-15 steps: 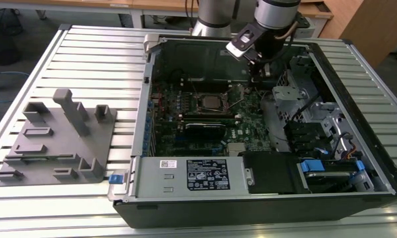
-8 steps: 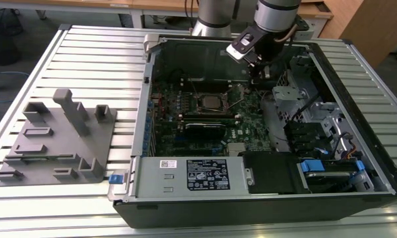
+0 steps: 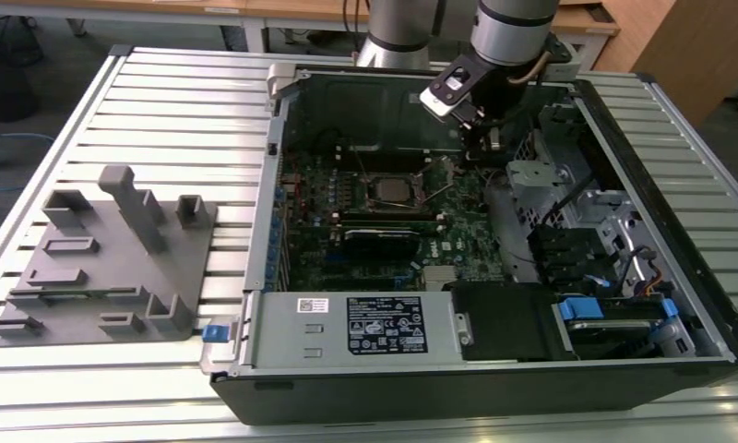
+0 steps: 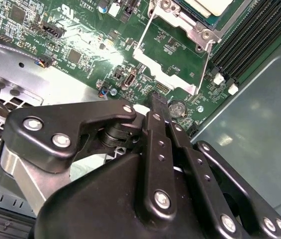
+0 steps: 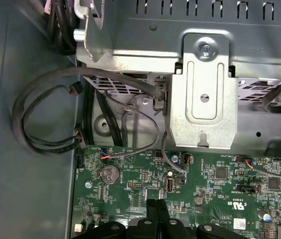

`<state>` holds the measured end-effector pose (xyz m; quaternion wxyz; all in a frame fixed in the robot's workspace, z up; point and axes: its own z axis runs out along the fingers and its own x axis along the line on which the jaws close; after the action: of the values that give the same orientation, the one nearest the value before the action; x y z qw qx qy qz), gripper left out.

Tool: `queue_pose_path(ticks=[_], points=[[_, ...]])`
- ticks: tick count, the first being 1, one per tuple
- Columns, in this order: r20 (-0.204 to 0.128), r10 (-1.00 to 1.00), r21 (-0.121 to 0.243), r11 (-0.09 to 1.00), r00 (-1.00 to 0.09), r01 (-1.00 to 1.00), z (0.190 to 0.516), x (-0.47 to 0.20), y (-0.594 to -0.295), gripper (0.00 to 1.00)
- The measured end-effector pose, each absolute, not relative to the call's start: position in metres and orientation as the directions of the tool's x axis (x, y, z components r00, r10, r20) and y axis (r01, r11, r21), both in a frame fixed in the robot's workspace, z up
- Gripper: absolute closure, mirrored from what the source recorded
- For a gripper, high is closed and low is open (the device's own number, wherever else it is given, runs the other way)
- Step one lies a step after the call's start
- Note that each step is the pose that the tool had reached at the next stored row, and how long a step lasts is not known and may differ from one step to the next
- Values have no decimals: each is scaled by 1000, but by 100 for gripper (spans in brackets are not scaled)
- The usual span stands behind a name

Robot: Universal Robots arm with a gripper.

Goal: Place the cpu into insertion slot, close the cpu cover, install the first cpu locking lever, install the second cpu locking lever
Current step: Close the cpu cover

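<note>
The cpu (image 4: pixel 211 6) lies in the insertion slot (image 4: pixel 200 34), its pale metal top showing in the second wrist view. In the exterior view the slot (image 3: pixel 387 191) sits mid-board inside the open computer case. The cpu cover (image 4: pixel 166 74) is swung open away from the slot, and green board shows through its window. My gripper (image 4: pixel 157 99) is shut with nothing between its fingers. Its tip hovers just beyond the cover's free edge. In the exterior view the gripper (image 3: pixel 482 152) hangs over the board to the right of the slot. In the first wrist view the fingertips (image 5: pixel 157 205) are pressed together.
A silvery drive bracket (image 5: pixel 205 94) and looping black cables (image 5: pixel 46 124) stand close to the gripper. Black memory slots (image 4: pixel 249 40) run beside the socket. A power supply (image 3: pixel 344 325) fills the case front. A grey fixture block (image 3: pixel 104 258) lies at the exterior view's left.
</note>
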<state>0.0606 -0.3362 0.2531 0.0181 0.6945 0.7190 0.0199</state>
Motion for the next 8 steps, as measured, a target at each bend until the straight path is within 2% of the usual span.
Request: queue_pose_path(ticks=[8], points=[[2, 999, 54, 35, -35, 998, 253, 61, -336, 89]])
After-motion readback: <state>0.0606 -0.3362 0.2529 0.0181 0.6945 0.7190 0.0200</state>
